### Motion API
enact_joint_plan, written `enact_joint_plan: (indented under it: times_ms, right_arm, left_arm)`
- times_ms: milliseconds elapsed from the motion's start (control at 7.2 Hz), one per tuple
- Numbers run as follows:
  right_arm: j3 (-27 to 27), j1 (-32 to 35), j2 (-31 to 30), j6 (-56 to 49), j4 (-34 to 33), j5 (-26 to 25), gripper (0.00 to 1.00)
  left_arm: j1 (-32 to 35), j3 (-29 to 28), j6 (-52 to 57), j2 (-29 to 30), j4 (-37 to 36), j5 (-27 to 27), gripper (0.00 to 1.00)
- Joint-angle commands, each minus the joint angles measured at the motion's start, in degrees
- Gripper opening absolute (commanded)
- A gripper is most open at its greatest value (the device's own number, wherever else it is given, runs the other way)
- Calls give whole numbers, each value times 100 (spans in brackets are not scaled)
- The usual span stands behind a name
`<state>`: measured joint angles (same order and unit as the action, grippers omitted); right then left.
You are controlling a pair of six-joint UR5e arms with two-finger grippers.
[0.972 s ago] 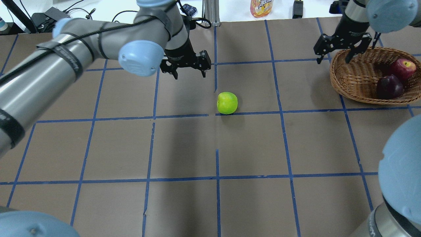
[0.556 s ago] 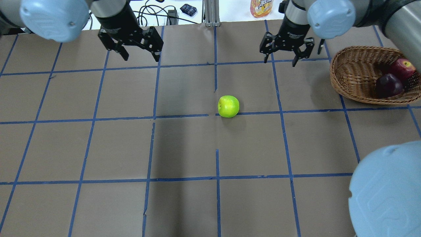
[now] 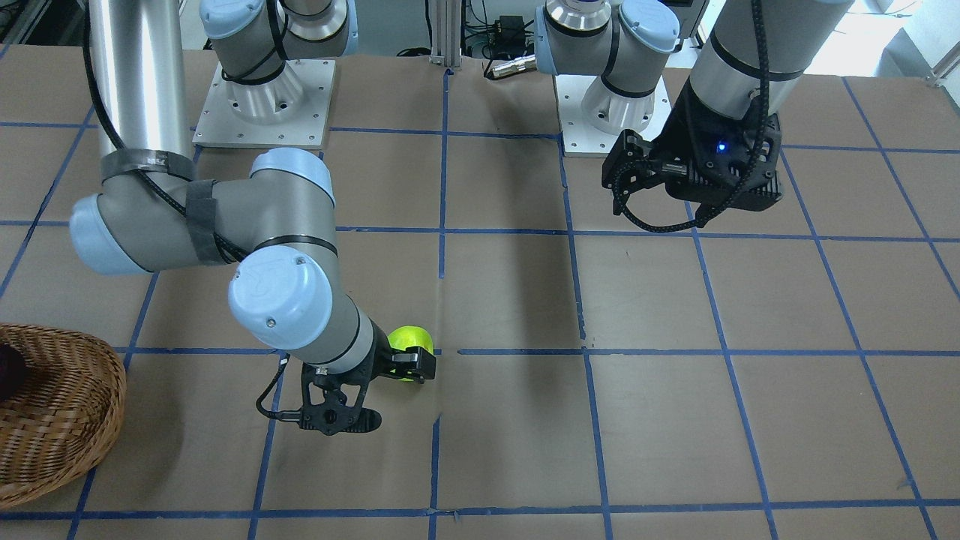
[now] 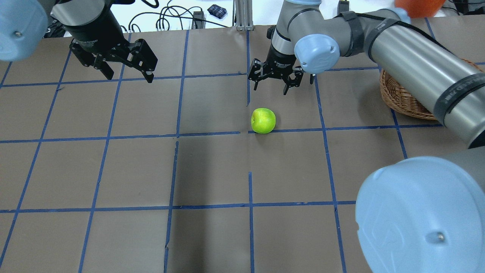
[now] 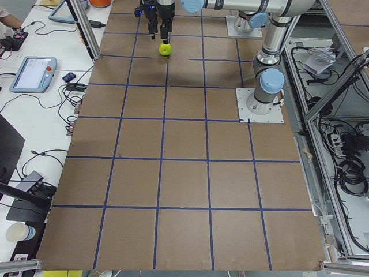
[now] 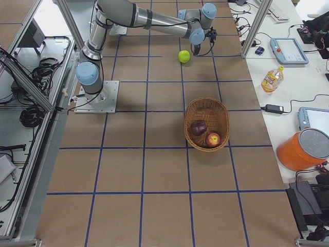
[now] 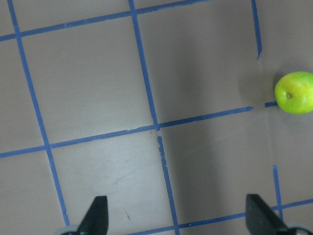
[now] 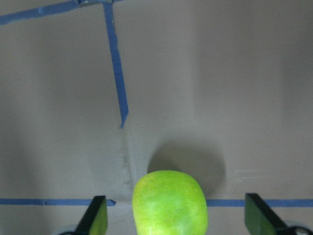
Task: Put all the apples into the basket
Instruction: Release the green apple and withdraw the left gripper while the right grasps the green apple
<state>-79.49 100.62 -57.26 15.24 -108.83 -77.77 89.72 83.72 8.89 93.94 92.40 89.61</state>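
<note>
My jaws are spread wide on both arms, the right pair lining up on the last loose apple.
My left jaws hang open and empty, well aside to leave room. My right jaws, open too, hover near the green apple (image 4: 263, 120) on the bench (image 4: 113, 170), framing it for a drop. The basket (image 4: 401, 99) holds the maroon apple (image 6: 199, 127) and the red apple (image 6: 213, 139).

Overhead: behind robot, looks forward and down, mid-range. Front view: opposite side, steep; square metal base plates (image 3: 214, 127) at 12 o'clock. End views: high, far, along the brown paper-covered, blue-taped table (image 5: 184, 144). Left wrist: high, straight down; round lime-green apple (image 7: 295, 93) at 3 o'clock. Right wrist: close, apple at 6 o'clock. All six share it.
</note>
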Motion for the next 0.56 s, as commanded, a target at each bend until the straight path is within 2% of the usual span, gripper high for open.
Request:
enact_joint_plan:
  times_ms: [0,417]
  right_arm:
    - [-206,98,136,-48,-60,-10,100]
    - [-269,133,162,-30,19,7,100]
  left_arm:
    - [-77,74,-350,-200,190,-5,100]
    - [-112,74,-248,-192,191,83,100]
